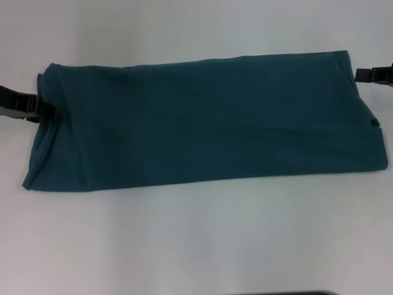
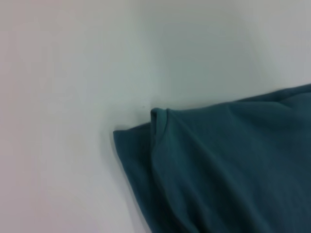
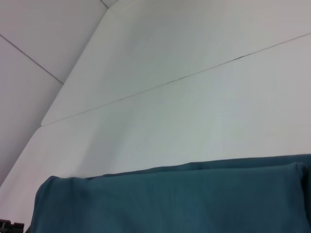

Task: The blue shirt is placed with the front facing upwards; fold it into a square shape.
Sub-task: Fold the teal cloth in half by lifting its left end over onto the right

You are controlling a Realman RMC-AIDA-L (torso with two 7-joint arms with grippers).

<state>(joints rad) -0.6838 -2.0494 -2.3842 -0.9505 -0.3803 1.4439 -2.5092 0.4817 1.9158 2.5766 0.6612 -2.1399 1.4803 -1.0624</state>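
The blue shirt [image 1: 202, 123] lies across the middle of the white surface [image 1: 196, 246] as one long band running left to right, plain teal side up, with no print showing; it looks already folded lengthwise and now needs its ends brought together to make a square. The left claw [image 1: 54, 113] sits at the band's left end near the far corner, its fingertips touching the cloth edge, though whether they are clenched on the fabric or released cannot be told. The right claw [image 1: 362, 74] rests just beside the far right corner, and it is shut. To do this step well, each claw should probably take all the layers at its corner, not only the top one, then lift just enough to clear the surface. One end should travel over to meet the other squarely, edges lined up, so the loose layers seen in the left wrist view do not slide apart or bunch. A small dark notch [image 1: 375, 123] shows on the right edge. By count: one shirt, two claws, one surface.
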